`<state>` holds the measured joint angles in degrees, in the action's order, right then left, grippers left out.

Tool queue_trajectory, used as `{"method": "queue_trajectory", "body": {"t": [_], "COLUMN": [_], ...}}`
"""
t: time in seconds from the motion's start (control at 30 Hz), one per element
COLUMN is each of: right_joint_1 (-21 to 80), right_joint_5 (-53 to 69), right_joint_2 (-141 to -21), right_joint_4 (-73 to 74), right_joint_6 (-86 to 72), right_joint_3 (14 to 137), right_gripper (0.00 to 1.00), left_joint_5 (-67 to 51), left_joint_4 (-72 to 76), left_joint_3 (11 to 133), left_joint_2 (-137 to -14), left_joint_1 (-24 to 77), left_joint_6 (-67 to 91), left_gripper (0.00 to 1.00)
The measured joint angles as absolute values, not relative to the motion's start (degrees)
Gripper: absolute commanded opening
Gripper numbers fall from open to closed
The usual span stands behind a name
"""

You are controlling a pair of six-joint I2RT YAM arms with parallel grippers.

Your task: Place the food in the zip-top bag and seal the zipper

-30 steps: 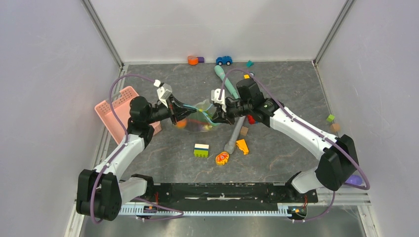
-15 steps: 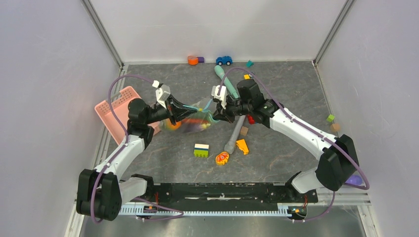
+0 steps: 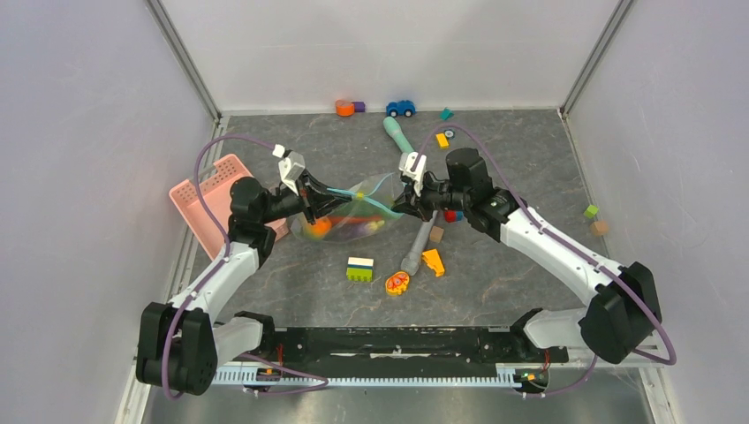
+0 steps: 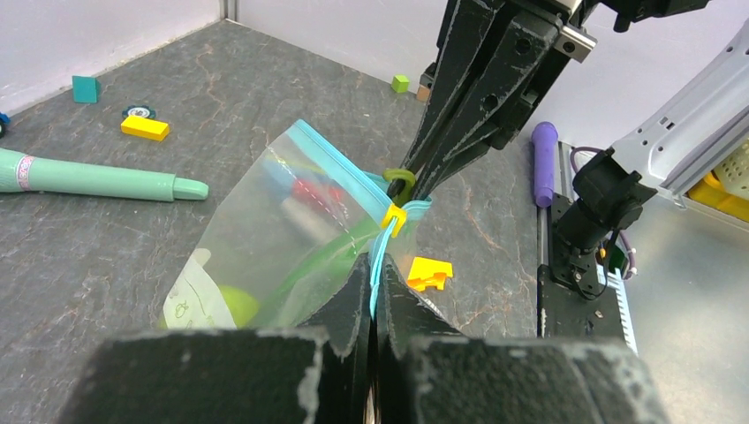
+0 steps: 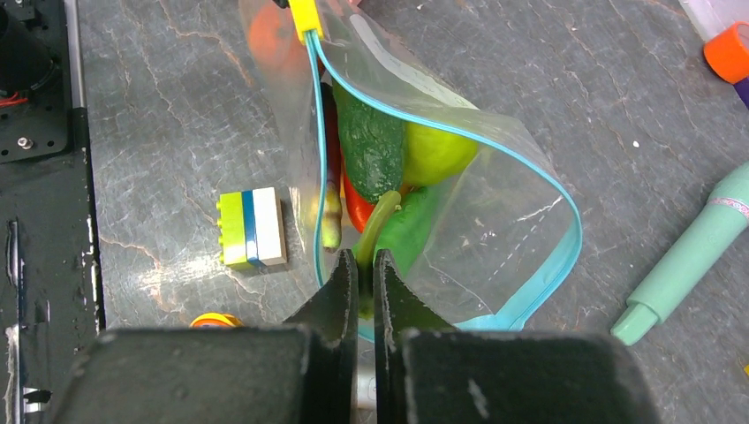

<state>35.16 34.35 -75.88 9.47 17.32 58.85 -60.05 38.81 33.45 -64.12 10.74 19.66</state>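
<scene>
STEP seal | left claw pinching zipper, right claw pinching green vegetable at zip-top bag rim | mouth gaping over food | ADVICE hold strip taut, align 2 tracks, press along

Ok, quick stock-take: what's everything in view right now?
bag: 1, clear with teal zipper, centre, held at one end
food: several, green, red, orange, inside bag
slider: 1, yellow, on zipper
basket: 1, pink, left edge
teal stick: 1, teal, far centre
grey stick: 1, grey, right of centre
car: 1, blue, far wall
brick stack: 1, green-blue-white, near centre
oval toy: 1, orange-red, right of brick stack
orange block: 1, orange, beside grey stick
cubes: 2, green and brown, right edge
small bits: a few, orange, teal, yellow, far side
left claw: 1, black, shut on bag
right claw: 1, black, shut on green vegetable
</scene>
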Motion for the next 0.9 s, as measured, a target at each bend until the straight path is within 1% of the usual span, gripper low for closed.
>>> {"method": "queue_trajectory", "body": {"t": [0.17, 0.3, 0.67, 0.9], "right_joint_1": [34.37, 34.41, 39.51, 41.17], "right_joint_5": [34.63, 38.09, 42.17, 43.09], "right_joint_2": [-75.7, -78.0, -85.84, -87.72], "right_joint_4": [8.91, 9.5, 17.34, 22.06], "right_joint_6": [16.43, 17.56, 25.65, 31.79], "right_joint_3": [58.67, 59.7, 69.71, 71.57], "right_gripper": [0.0, 0.0, 0.02, 0.03], "left_joint_5": [-60.1, -60.07, -58.39, -56.97], "left_joint_4": [38.68, 38.33, 31.46, 29.21], "left_joint_3": [33.45, 33.45, 34.15, 34.22], "left_joint_2": [-64.12, -64.1, -64.07, -63.77], "left_joint_1": [11.03, 11.55, 15.4, 15.9], "left_joint_6": [19.66, 19.66, 19.07, 19.05], "left_gripper": [0.02, 0.02, 0.02, 0.02]}}
